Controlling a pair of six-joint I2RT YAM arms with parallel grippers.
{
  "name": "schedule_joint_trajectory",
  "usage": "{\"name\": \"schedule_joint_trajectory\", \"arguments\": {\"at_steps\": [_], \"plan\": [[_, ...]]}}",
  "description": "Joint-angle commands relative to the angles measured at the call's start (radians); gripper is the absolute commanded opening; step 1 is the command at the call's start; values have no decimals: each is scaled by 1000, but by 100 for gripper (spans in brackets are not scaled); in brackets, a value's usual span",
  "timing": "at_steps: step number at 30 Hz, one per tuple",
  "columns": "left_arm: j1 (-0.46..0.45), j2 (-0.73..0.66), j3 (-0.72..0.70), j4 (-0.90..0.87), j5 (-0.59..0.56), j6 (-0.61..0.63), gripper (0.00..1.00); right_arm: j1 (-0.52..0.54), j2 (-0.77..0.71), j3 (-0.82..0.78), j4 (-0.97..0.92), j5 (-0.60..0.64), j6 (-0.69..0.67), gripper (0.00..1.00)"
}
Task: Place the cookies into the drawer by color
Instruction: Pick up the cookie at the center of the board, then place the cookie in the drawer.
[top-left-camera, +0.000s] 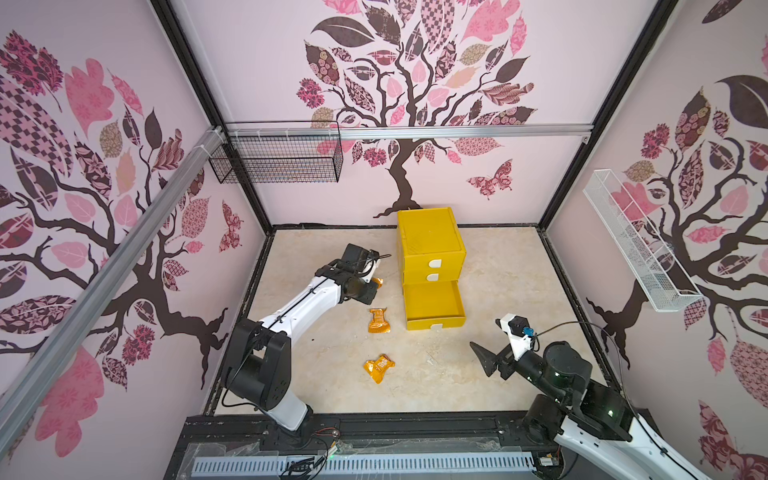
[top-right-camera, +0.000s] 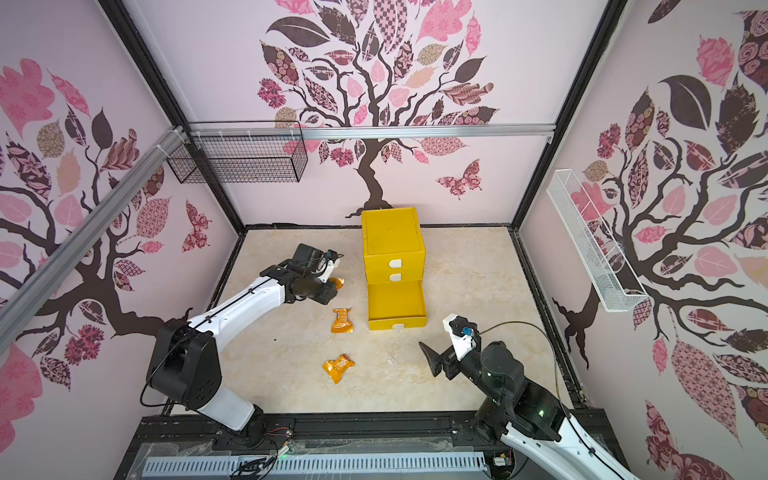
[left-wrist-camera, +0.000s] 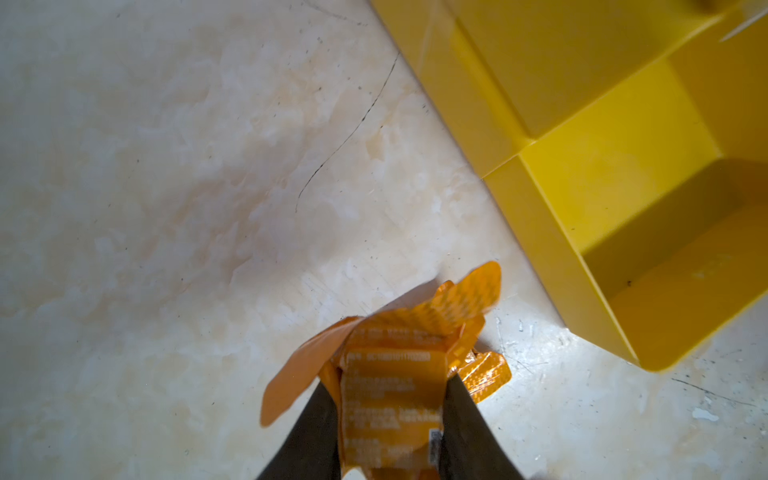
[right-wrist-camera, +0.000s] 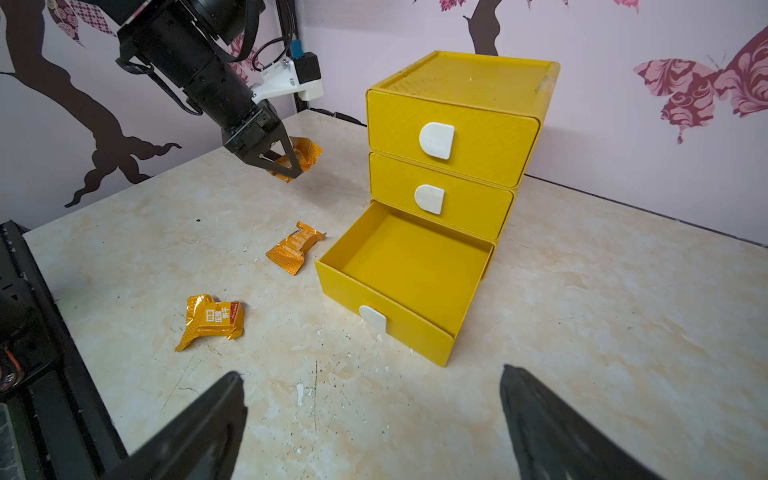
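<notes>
My left gripper (left-wrist-camera: 388, 380) is shut on an orange cookie packet (left-wrist-camera: 395, 407), with a black finger on each side of it. In both top views this gripper (top-left-camera: 372, 287) holds the packet (top-left-camera: 377, 281) low over the table, left of the yellow drawer chest (top-left-camera: 430, 245). The chest's bottom drawer (top-left-camera: 434, 307) is pulled out and shows nothing inside (right-wrist-camera: 407, 266). Two more orange cookies (top-left-camera: 379, 321) (top-left-camera: 378, 367) lie on the table left of that drawer. My right gripper (right-wrist-camera: 372, 372) is open with nothing in it, at the front right (top-left-camera: 484, 359).
A black wire basket (top-left-camera: 282, 160) hangs on the back wall at the left. A white wire basket (top-left-camera: 636, 245) hangs on the right wall. The chest's two upper drawers (right-wrist-camera: 449, 166) are closed. A black rail (top-left-camera: 374, 424) runs along the table's front edge.
</notes>
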Motion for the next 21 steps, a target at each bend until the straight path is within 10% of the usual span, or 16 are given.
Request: {"name": "schedule_joint_trajectory", "arguments": {"at_steps": [1, 21], "plan": [[-52, -2, 74, -10, 46, 42, 26, -5, -10, -7, 16, -14, -13, 99], [-371, 236, 346, 9, 51, 147, 27, -5, -30, -5, 11, -14, -17, 99]]}}
